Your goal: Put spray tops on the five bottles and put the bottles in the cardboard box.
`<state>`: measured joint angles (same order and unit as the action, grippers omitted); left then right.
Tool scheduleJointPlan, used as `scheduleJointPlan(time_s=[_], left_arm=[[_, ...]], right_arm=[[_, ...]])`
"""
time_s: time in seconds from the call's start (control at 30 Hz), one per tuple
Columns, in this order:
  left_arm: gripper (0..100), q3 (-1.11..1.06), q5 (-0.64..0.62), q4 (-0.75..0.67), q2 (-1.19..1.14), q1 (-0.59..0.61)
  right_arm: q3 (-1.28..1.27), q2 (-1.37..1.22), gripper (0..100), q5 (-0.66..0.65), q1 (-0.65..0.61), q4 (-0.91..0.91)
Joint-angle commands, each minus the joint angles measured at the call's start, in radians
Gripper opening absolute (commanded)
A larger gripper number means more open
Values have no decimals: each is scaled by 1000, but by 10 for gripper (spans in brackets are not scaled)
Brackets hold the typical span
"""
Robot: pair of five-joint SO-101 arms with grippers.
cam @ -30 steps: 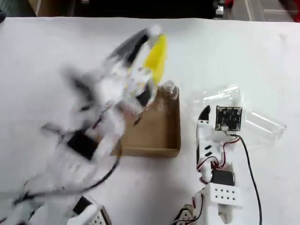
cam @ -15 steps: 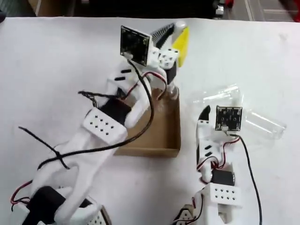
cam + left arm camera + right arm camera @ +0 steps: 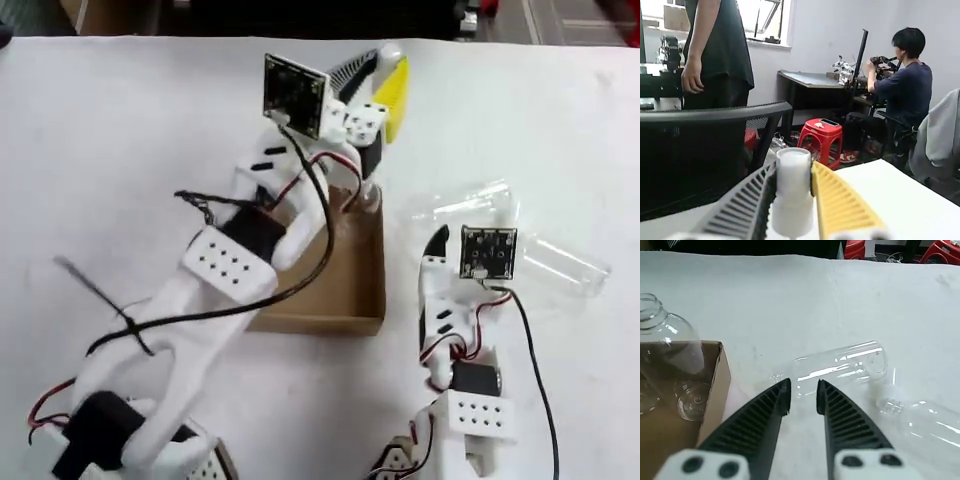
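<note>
Left jaws: the left gripper [image 3: 792, 170], one black jaw and one yellow, is clamped on a white spray top [image 3: 792, 200]. The top stands upright between the ribbed inner faces, its rounded head level with the tips.
Right jaws: the right gripper [image 3: 801, 389] has two black jaws a narrow gap apart, with nothing between them.
Left gripper, place: seen from the high view, the left gripper [image 3: 378, 72] reaches past the far edge of the cardboard box [image 3: 320, 323] and points away from the arm bases. The spray top [image 3: 388, 52] shows as a white knob at its tip.
Right gripper, place: the right gripper [image 3: 437, 245] lies over the white table [image 3: 120, 130], just beside the box wall on the side of the loose bottles.
Upright bottle: the upright bottle [image 3: 660, 335] is clear, with a bare threaded neck and no top on it. It stands inside the box at the far corner on the right arm's side.
Box contents: more clear plastic shows low inside the box behind the upright bottle; how many pieces, I cannot tell.
First loose bottle: the first loose bottle [image 3: 840, 365] lies on its side on the table, just ahead of the right jaw tips, uncapped.
Second loose bottle: the second loose bottle [image 3: 925, 422] also lies on its side, near the first but farther from the box, open neck toward the first.
</note>
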<state>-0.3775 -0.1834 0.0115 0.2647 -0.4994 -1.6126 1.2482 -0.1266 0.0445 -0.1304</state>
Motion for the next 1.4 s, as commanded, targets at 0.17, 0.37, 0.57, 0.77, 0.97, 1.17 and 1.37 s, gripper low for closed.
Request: scheduleJointPlan(time_s=[0.17, 0.37, 0.57, 0.77, 0.97, 1.17, 1.37], left_arm=[[24, 72, -63, -120, -88, -5], [24, 68, -63, -117, -93, -5], [24, 44, -63, -58, -93, -4], [42, -14, -69, -46, -93, -4], [159, -20, -158, 94, -88, -12], [200, 69, -258, 262, -87, 10], [200, 129, -250, 359, -70, 22]], right_arm=[[3, 13, 74, -15, 4, 24], [3, 13, 74, -15, 4, 24], [3, 13, 74, -15, 5, 24], [3, 13, 74, -15, 5, 24], [3, 13, 74, -15, 5, 24], [3, 13, 74, -15, 5, 24], [3, 13, 74, -15, 5, 24]])
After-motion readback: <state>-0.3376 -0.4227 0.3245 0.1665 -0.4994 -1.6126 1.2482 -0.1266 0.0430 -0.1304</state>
